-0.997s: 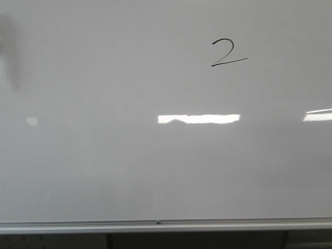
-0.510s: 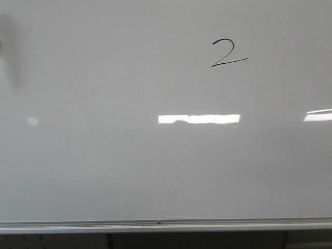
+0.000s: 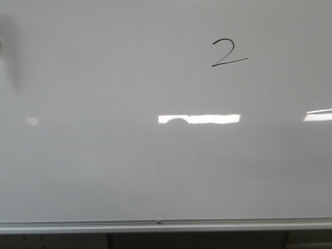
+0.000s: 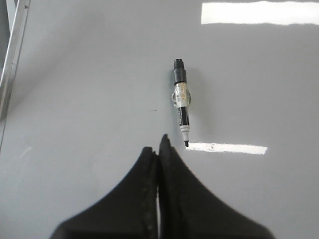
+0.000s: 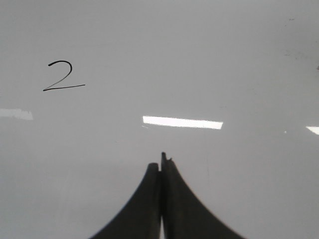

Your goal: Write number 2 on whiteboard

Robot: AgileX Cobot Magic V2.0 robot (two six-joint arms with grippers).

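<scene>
A thin black number 2 [image 3: 228, 53] is drawn on the upper right part of the whiteboard [image 3: 104, 166]; it also shows in the right wrist view [image 5: 64, 76]. A black marker [image 4: 181, 102], uncapped with its tip bare, lies loose on the board in the left wrist view, just beyond my left gripper [image 4: 158, 147], which is shut and empty. My right gripper [image 5: 160, 163] is shut and empty, above bare board, with the digit off to one side. Neither gripper shows in the front view.
The board's silver aluminium frame runs along the near edge [image 3: 166, 226] and shows at one side of the left wrist view [image 4: 12, 59]. Bright rectangular light reflections [image 3: 199, 119] lie on the glossy surface. A dark blurred smudge [image 3: 11, 46] sits at the far left.
</scene>
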